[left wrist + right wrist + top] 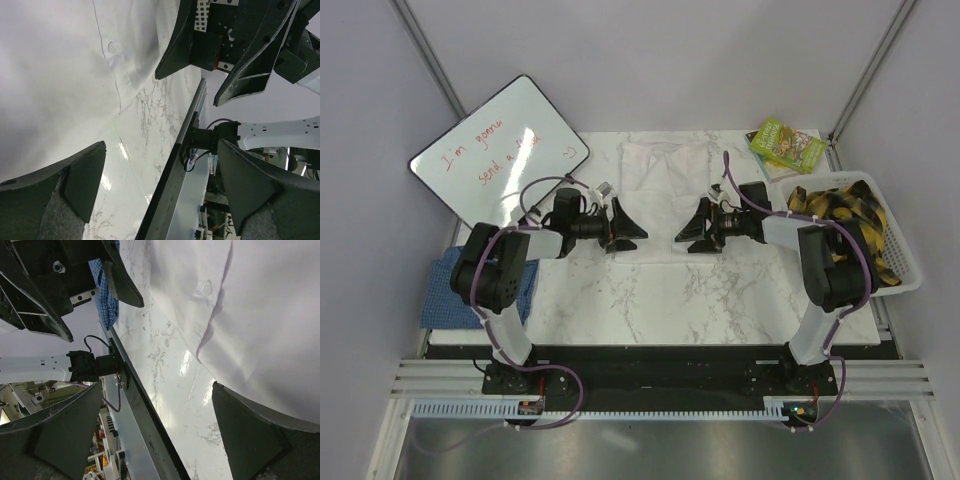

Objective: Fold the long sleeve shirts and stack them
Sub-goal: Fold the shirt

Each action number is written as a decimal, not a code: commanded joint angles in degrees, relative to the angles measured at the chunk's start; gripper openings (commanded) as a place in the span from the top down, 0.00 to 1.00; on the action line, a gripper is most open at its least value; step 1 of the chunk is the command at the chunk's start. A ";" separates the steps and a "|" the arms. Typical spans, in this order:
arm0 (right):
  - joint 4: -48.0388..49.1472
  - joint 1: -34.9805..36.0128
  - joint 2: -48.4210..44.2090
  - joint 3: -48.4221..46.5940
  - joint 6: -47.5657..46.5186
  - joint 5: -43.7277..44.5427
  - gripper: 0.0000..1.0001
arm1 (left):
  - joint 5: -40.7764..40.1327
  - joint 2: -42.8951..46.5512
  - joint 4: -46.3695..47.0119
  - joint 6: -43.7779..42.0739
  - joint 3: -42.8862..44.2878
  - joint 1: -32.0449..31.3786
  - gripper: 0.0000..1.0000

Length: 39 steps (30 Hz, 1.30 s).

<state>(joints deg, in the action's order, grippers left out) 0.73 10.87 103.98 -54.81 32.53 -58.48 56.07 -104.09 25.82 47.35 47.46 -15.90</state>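
The white long sleeve shirt [665, 172] lies flat at the back centre of the marble table [650, 300]. The blue checked shirt [442, 292] lies folded at the table's left edge, beside the left arm. My left gripper [628, 226] and right gripper [698, 228] face each other over the white shirt's near edge, both open and empty. In the left wrist view the white shirt [60, 75] fills the left, and the left gripper [162, 185] is open above the marble. In the right wrist view the white shirt [265, 315], the blue shirt [105, 295] and the open right gripper [157, 430] show.
A whiteboard [500, 150] with red writing leans at the back left. A green box [787, 145] lies at the back right. A white basket [910, 265] at the right edge holds a yellow-and-black plaid cloth [845, 212].
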 commanded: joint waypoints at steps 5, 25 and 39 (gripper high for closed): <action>-0.63 -0.15 9.38 -5.57 -5.90 0.29 0.02 | -3.25 -7.61 1.34 -1.92 3.86 0.61 0.01; -22.86 6.09 -8.09 7.63 -19.53 -3.21 0.02 | 0.69 11.35 -20.37 -10.08 -12.66 1.40 0.02; -36.42 -3.58 9.38 -18.93 -36.66 3.27 0.02 | -1.58 -2.85 -19.24 -13.60 15.28 -2.03 0.11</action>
<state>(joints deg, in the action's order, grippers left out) -32.88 8.73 108.01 -71.40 0.62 -57.89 56.80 -98.26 7.22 36.01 58.11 -17.85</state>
